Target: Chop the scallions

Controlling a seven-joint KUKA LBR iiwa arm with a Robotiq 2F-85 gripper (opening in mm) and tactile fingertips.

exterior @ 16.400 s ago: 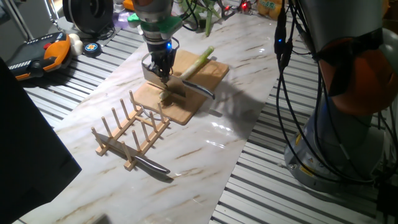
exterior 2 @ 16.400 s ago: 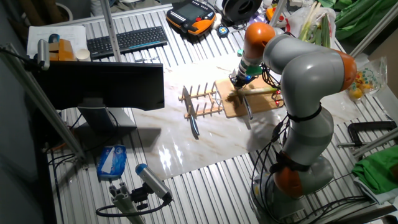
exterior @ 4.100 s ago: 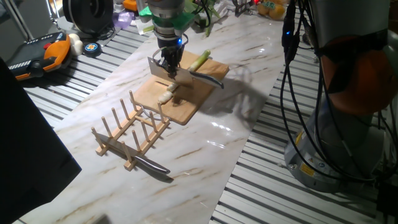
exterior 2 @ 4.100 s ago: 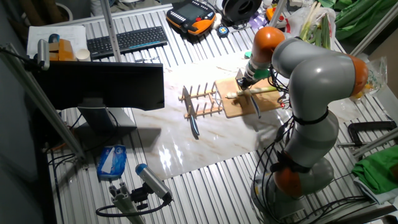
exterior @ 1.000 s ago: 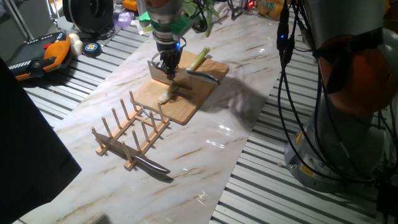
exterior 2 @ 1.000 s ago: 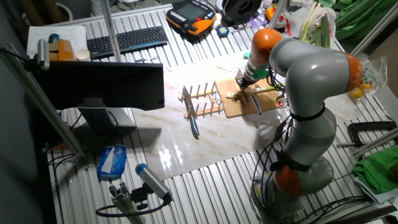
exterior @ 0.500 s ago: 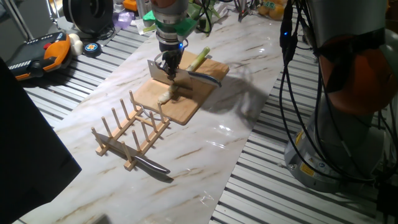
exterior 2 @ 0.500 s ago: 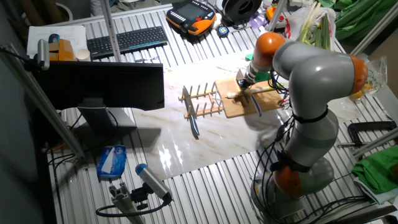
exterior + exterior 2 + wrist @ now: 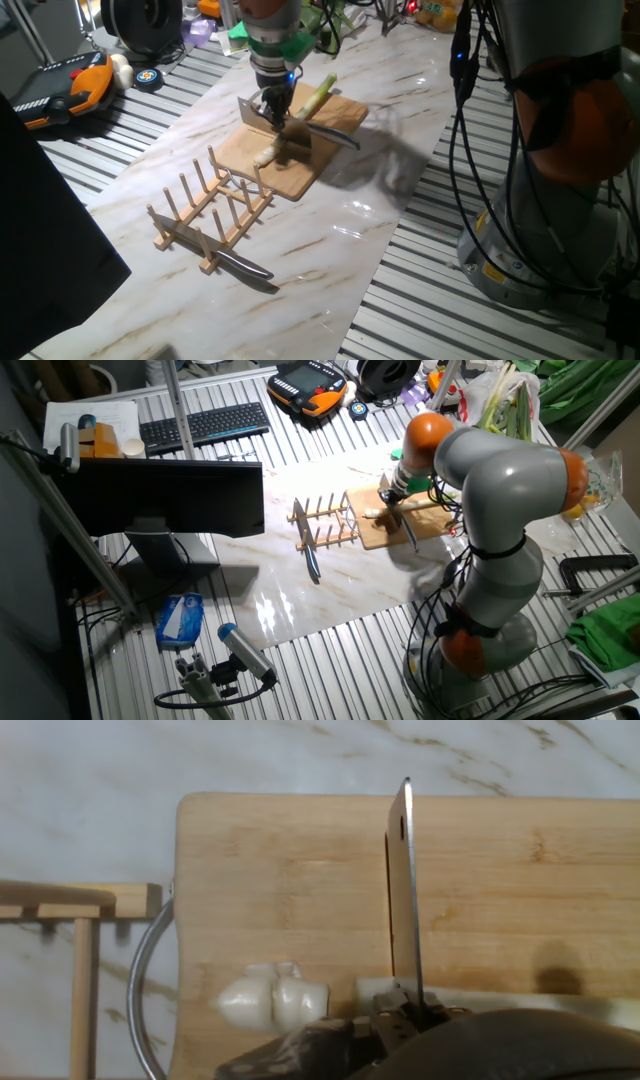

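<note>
**Blade over the stalk: roll and slip risks**

Gripper [image 9: 272, 103] pinching the blade of a cleaver-like knife [image 9: 403, 910], blade edge-on in the hand view, above the wooden cutting board [image 9: 300, 165]. Fingers themselves mostly hidden under the wrist, so grip judged from the knife hanging rigidly below.

Likely trouble from here:
- Round scallion stalk [image 9: 305, 108] unrestrained on the board; prone to rolling or skidding under a descending edge, giving a skewed or partial cut.
- Knife liable to twist in the pinch on contact with the board, if pressed hard.
- Cut pieces [image 9: 272, 1001] near the board edge by the dish rack [image 9: 205, 215]; easily nudged off by a sideways sweep.

Stalk lying directly beneath the gripper, crossing under the blade, green end pointing away beyond it. White cut pieces just beside the blade, toward the rack.
</note>
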